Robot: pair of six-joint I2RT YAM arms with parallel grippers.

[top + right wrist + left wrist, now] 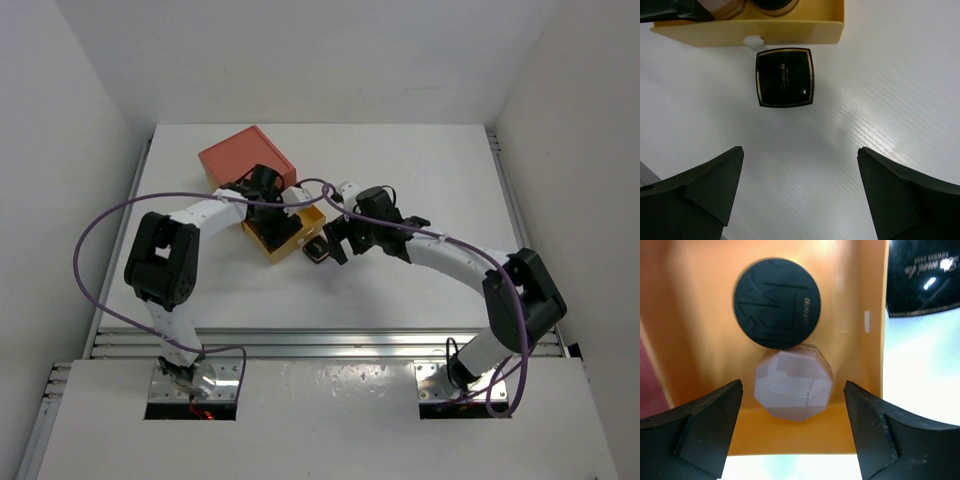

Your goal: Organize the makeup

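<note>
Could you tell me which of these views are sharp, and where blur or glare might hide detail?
Left wrist view: the pink octagonal disc is blurred, its label unreadable; the black round compact is slightly soft. Right wrist view: the black square compact is sharp, with one small highlight; the table shows a streaky sheen. Top external view: even light, soft shadows.

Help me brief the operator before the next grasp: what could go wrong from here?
1. The black square compact lies close to the yellow drawer and its white knob, so the open right pincer above it could bump the drawer when closing.
2. The open left pincer hangs over the black round compact and pink disc inside the drawer, so the two arms may crowd each other there.
</note>
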